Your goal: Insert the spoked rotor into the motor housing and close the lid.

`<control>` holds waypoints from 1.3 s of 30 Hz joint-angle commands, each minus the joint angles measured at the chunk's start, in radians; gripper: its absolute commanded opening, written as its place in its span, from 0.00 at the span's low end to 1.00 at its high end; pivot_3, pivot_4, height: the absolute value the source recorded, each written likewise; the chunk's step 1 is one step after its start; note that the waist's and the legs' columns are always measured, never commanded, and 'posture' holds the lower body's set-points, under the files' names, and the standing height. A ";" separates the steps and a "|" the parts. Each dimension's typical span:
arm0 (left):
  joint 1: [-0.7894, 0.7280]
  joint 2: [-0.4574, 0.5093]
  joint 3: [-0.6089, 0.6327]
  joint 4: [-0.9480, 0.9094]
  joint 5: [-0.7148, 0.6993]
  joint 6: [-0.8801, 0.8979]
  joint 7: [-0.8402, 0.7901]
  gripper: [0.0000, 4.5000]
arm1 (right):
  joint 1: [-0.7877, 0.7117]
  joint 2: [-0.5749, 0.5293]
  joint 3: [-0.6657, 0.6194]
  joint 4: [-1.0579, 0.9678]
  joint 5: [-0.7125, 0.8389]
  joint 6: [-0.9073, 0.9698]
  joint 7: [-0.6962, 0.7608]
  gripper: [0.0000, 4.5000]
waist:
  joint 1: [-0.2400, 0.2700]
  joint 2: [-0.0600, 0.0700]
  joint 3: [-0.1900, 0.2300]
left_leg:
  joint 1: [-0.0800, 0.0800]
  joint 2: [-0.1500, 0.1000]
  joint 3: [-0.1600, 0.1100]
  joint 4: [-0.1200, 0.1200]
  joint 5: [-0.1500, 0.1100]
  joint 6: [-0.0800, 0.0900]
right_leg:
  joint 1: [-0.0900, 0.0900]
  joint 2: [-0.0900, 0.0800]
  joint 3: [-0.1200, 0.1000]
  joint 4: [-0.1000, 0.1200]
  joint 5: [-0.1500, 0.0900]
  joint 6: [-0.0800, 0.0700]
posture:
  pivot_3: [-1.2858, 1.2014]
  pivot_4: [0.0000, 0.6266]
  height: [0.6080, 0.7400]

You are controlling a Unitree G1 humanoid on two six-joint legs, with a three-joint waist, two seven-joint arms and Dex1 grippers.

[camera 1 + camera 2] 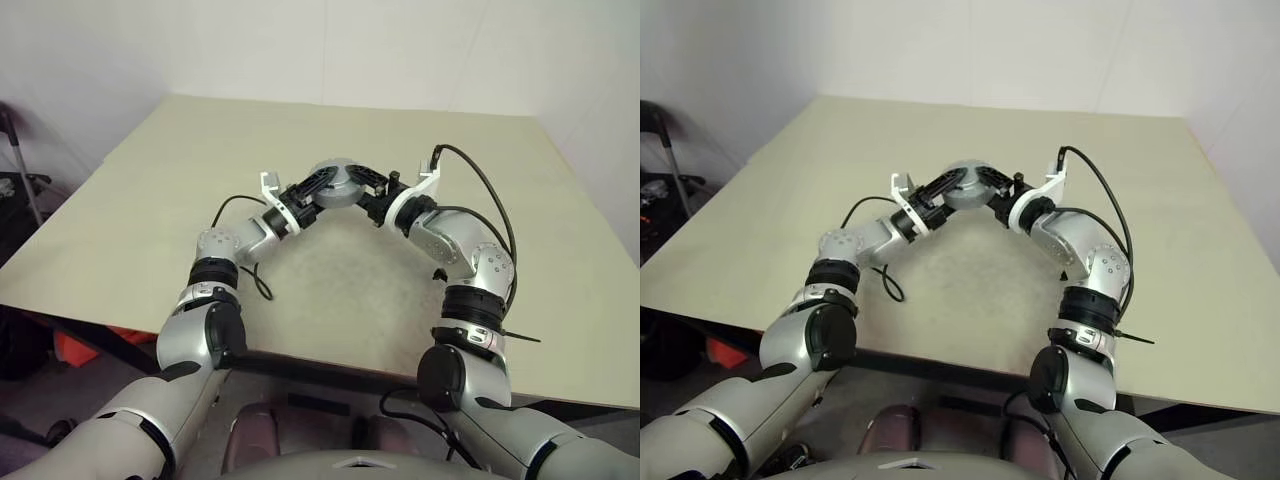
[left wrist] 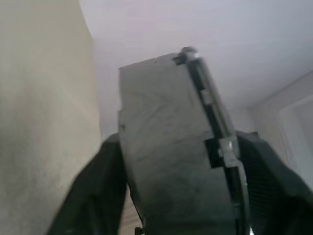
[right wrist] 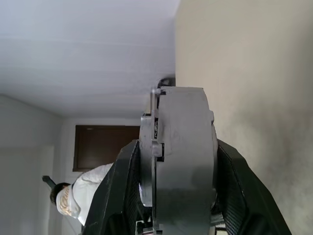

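Motor housing (image 1: 338, 184) held above the table (image 1: 140, 220).
It is clamped between left gripper (image 1: 318, 187) at nine o'clock and right gripper (image 1: 372, 194) at three; the lid (image 3: 149, 147) seems seated.

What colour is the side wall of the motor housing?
Dark grey; the motor housing shows best in the right wrist view.

Pale beige table (image 1: 150, 190) with a worn, greyish patch near its front edge.
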 commanded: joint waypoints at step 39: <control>0.065 0.258 0.167 0.121 0.104 -0.591 0.312 0.55 | 0.064 -0.137 0.190 -0.096 -0.409 -0.179 0.314 0.99 | 0.017 -0.002 0.001 | -0.007 -0.001 -0.002 0.013 -0.002 0.003 | 0.000 -0.004 -0.002 0.002 0.005 0.004 | 0.52 0.00 1.00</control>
